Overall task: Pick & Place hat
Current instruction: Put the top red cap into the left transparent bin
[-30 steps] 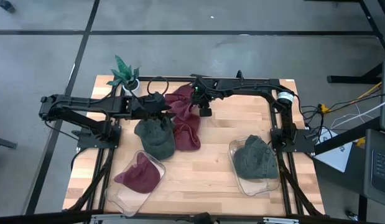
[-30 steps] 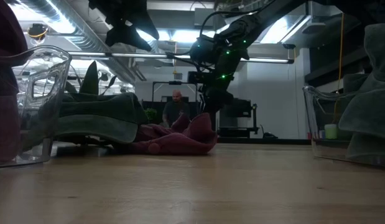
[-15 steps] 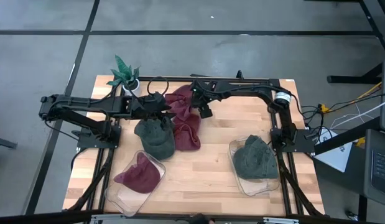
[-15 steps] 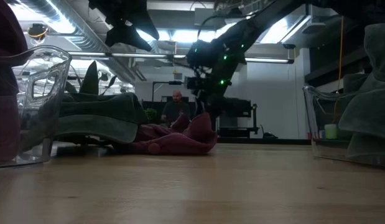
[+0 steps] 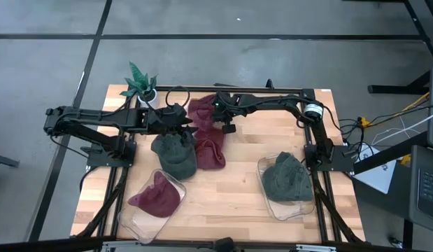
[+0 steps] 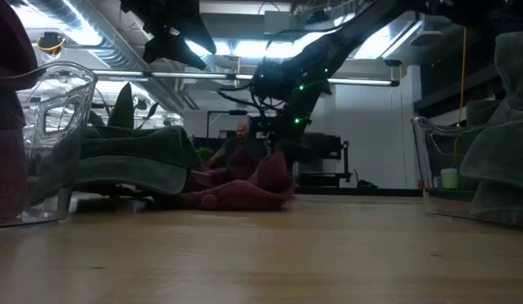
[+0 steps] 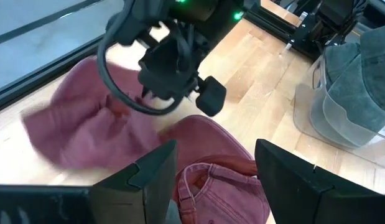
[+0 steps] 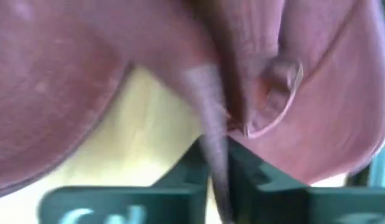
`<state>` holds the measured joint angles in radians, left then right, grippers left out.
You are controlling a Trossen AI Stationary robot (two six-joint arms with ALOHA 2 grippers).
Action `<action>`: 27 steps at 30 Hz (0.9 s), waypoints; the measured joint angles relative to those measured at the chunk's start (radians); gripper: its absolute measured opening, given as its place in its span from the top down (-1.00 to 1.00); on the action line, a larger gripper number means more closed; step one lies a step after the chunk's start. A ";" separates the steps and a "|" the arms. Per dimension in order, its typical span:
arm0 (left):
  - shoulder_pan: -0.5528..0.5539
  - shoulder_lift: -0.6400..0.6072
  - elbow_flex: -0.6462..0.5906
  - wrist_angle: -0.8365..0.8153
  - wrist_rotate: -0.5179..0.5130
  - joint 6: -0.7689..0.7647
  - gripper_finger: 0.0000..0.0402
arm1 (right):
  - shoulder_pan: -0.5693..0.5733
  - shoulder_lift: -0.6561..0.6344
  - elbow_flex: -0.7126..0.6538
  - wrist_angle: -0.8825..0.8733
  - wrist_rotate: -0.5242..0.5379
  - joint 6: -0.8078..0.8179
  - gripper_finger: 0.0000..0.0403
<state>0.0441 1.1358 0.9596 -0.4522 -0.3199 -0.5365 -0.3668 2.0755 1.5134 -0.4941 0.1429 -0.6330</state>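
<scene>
Right wrist view shows the right gripper (image 8: 220,165) pinched shut on a fold of a maroon hat (image 5: 202,110) near the bench's (image 5: 237,182) far edge. The left gripper (image 7: 211,168) hovers open near the second loose maroon hat (image 5: 210,152). Count: 3 maroon hats, 1 in the near-left clear bin (image 5: 175,187); 2 green hats, 1 loose (image 5: 174,155), 1 in the near-right bin (image 5: 262,166). Since 1 second ago the right gripper has lowered and closed, bunching the cloth.
</scene>
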 joint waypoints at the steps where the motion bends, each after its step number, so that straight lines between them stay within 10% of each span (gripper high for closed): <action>1: 0.000 0.000 0.000 0.000 0.000 0.000 -0.04 | 0.000 -0.007 0.000 -0.005 0.004 0.013 0.90; 6: 0.000 -0.005 0.000 0.000 0.007 0.007 -0.04 | -0.005 -0.047 0.005 -0.090 -0.040 0.121 0.90; 27: -0.003 -0.161 0.001 0.118 0.231 0.285 -0.04 | -0.033 -0.395 0.018 -0.305 -0.787 0.639 0.93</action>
<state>0.0410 0.9751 0.9604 -0.3345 -0.0884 -0.2513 -0.3998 1.6805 1.5314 -0.7987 -0.6441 0.0058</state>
